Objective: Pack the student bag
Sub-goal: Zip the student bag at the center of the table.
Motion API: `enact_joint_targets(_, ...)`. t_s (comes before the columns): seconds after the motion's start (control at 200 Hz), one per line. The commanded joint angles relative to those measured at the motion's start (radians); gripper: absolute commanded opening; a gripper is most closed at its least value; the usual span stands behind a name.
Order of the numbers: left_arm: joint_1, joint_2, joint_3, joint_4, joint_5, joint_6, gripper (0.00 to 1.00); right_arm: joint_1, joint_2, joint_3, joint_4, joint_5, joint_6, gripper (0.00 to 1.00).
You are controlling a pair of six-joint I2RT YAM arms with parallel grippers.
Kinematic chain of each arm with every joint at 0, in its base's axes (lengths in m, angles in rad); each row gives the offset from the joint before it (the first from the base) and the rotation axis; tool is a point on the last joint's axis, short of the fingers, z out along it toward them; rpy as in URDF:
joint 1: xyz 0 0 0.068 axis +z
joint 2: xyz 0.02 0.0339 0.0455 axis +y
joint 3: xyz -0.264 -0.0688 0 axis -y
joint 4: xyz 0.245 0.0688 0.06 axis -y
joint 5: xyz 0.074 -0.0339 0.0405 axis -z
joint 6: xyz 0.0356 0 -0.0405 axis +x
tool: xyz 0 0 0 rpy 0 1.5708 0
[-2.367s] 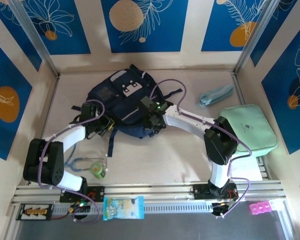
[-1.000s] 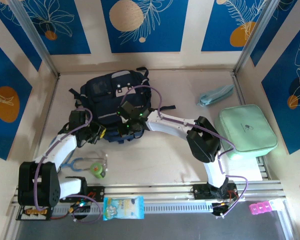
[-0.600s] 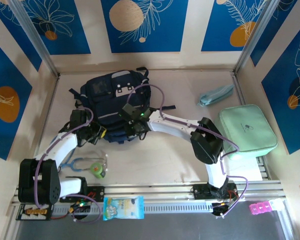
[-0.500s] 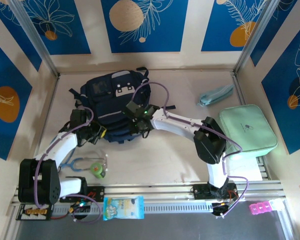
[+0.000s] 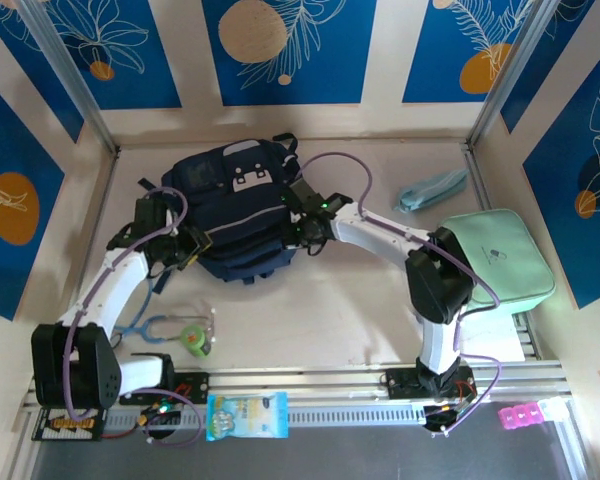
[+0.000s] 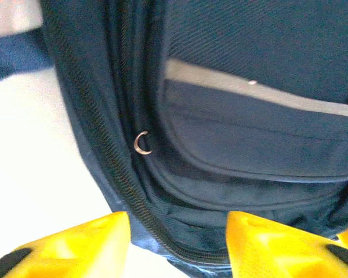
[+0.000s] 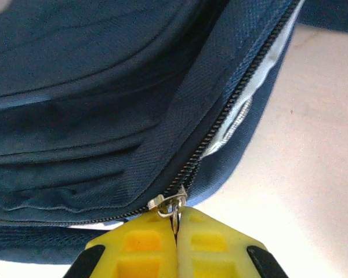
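The student bag (image 5: 235, 200), a navy backpack with a grey-white patch, lies flat at the back middle of the table. My right gripper (image 5: 298, 230) is at the bag's right edge. In the right wrist view its yellow fingers (image 7: 177, 226) are shut on the metal zipper pull (image 7: 173, 204) of the bag (image 7: 93, 104), and the zip behind it lies open. My left gripper (image 5: 185, 247) is at the bag's left lower edge. Its fingertips (image 6: 177, 243) stand apart, with the bag's zipped lower rim (image 6: 162, 231) between them but not pinched. A small metal ring (image 6: 142, 143) hangs on that side.
A mint-green flat case (image 5: 495, 255) lies at the right, with a light-blue pouch (image 5: 432, 190) behind it. A stethoscope (image 5: 158, 328) and a green roll (image 5: 194, 338) lie near the left arm's base. A snack packet (image 5: 246, 415) and a pink item (image 5: 525, 414) sit on the front rail.
My right gripper has moved right along the bag's edge with the zipper pull in it. My left gripper has opened and let go of the bag's edge, shifting slightly back.
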Motion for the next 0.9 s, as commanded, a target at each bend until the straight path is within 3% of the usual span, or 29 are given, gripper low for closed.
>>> enact_joint_targets(0.0,-0.031,-0.014,0.083,-0.107,0.044,0.23,0.57,-0.01,-0.097,-0.065,0.115,-0.193,-0.065,0.0)
enact_joint_targets(0.11,-0.078,-0.005,0.131,-0.08,0.116,0.314,0.62,-0.023,-0.144,-0.123,0.159,-0.288,-0.043,0.0)
enact_joint_targets(0.325,-0.219,0.029,0.147,0.02,0.173,0.529,0.66,-0.037,-0.207,-0.207,0.217,-0.348,-0.02,0.0)
enact_joint_targets(0.47,-0.287,0.077,0.185,-0.018,0.144,0.747,0.66,-0.047,-0.223,-0.243,0.243,-0.382,-0.01,0.0)
enact_joint_targets(0.68,-0.34,0.166,0.23,-0.077,0.196,0.971,0.68,-0.054,-0.226,-0.263,0.272,-0.398,-0.003,0.0)
enact_joint_targets(0.895,-0.391,0.24,0.233,-0.036,0.161,1.081,0.6,-0.06,-0.22,-0.264,0.29,-0.414,0.004,0.0)
